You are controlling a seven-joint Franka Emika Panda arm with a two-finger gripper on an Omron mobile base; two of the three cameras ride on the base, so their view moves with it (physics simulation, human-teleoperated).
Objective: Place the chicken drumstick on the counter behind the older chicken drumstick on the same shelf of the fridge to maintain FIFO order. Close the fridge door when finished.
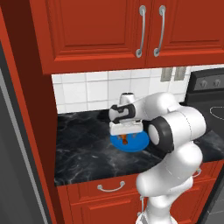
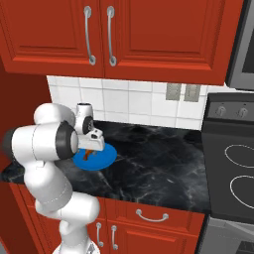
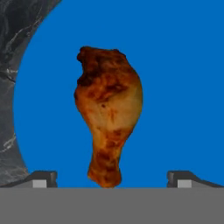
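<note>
One chicken drumstick (image 3: 109,116) lies on a round blue plate (image 3: 183,65) on the black marble worktop (image 1: 83,153), and the hand (image 3: 109,181) hangs straight above it, looking down. Its two fingers (image 3: 41,179) stand spread as wide as they go, one on each side of the narrow bone end, with nothing between them yet and no contact that I can make out.

Seen from the hand, the drumstick's long axis runs away from the fingers, bone end nearest the tips and the darker meaty end farthest, so the line between the fingers crosses that axis roughly at right angles. That suits a squeeze across the piece. I judge the move to come is a straight descent, perhaps shifted toward the thicker middle, since the thin end gives little to hold.

In both base views the hand (image 1: 125,129) sits low over the plate (image 2: 101,159), well out in front of the wall tiles (image 1: 87,89).
</note>
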